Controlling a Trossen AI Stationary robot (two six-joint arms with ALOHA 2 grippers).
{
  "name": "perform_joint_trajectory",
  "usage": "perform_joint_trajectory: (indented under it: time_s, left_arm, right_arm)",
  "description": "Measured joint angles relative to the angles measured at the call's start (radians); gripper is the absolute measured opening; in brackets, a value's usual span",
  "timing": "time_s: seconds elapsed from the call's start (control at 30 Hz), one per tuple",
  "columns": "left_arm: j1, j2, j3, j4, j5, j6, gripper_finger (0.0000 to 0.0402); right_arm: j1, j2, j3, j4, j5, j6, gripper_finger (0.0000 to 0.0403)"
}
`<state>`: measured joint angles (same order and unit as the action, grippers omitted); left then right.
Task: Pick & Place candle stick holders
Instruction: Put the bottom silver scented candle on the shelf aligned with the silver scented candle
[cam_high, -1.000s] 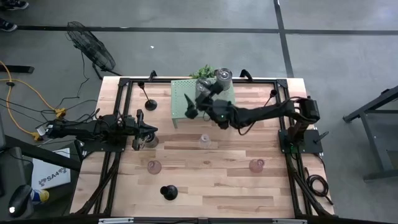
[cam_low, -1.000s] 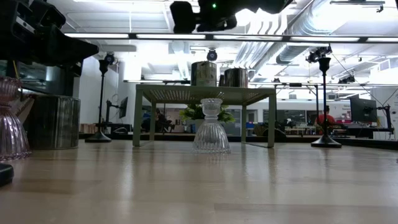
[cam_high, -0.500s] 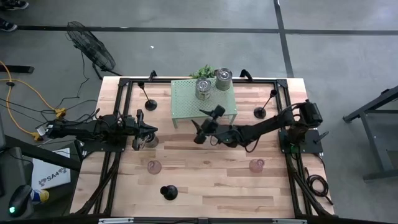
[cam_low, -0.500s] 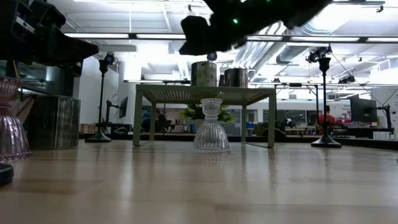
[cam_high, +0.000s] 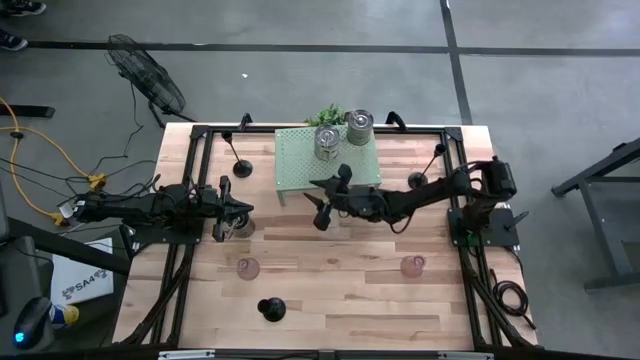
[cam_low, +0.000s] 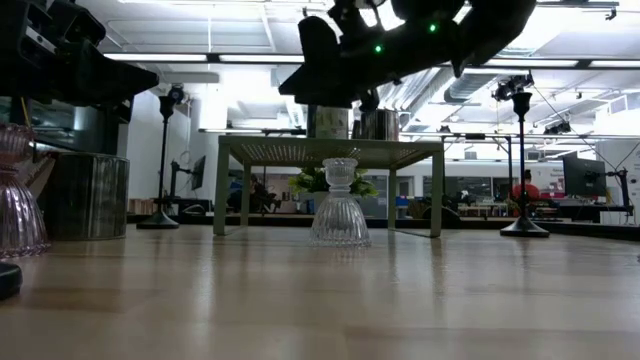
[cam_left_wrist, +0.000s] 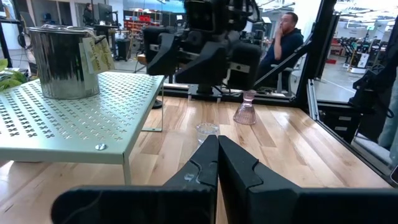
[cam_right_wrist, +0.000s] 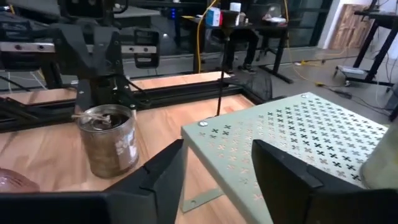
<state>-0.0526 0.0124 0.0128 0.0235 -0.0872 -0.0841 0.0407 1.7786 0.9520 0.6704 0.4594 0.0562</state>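
On green rack (cam_high: 326, 165) we count two silver cups (cam_high: 340, 136) placed. Clear holder (cam_low: 340, 204), pink ones (cam_high: 412, 266), black ones wait on table. Right gripper (cam_high: 322, 200) hovers above clear holder, fingers apart, empty (left gripper (cam_left_wrist: 214, 163) clenched, idle).

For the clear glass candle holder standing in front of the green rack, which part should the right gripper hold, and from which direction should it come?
Probably the narrow neck, coming from above. The clear glass candle holder stands upright: a wide bell-shaped base, a thin waist, a small cup on top. Fingers closed on that waist would sit under the cup, so it should not slip out. The right gripper, open, already hangs near it, in front of the green rack.
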Motion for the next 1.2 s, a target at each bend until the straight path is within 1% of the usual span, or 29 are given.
perform_joint_trajectory:
  time_s: [0.17, 0.33, 0.53, 0.7, 0.77, 1.2]
  left_arm:
    - [0.000, 0.000, 0.000, 0.000, 0.000, 0.000, 0.0000]
    - [0.000, 0.000, 0.000, 0.000, 0.000, 0.000, 0.0000]
    - [0.000, 0.000, 0.000, 0.000, 0.000, 0.000, 0.0000]
    - [0.000, 0.000, 0.000, 0.000, 0.000, 0.000, 0.0000]
    - [0.000, 0.000, 0.000, 0.000, 0.000, 0.000, 0.0000]
    - [0.000, 0.000, 0.000, 0.000, 0.000, 0.000, 0.0000]
  right_arm:
    - [-0.052, 0.000, -0.004, -0.005, -0.037, -0.005, 0.0131]
    - [-0.095, 0.000, -0.044, 0.008, -0.076, -0.005, 0.0079]
    - [-0.116, 0.000, -0.059, 0.024, -0.061, -0.008, 0.0012]
    - [-0.116, 0.000, -0.059, 0.023, 0.067, -0.052, 0.0003]
    - [-0.121, 0.000, -0.059, 0.023, 0.090, -0.084, 0.0003]
    - [-0.192, 0.000, -0.058, -0.007, 0.092, -0.076, 0.0002]
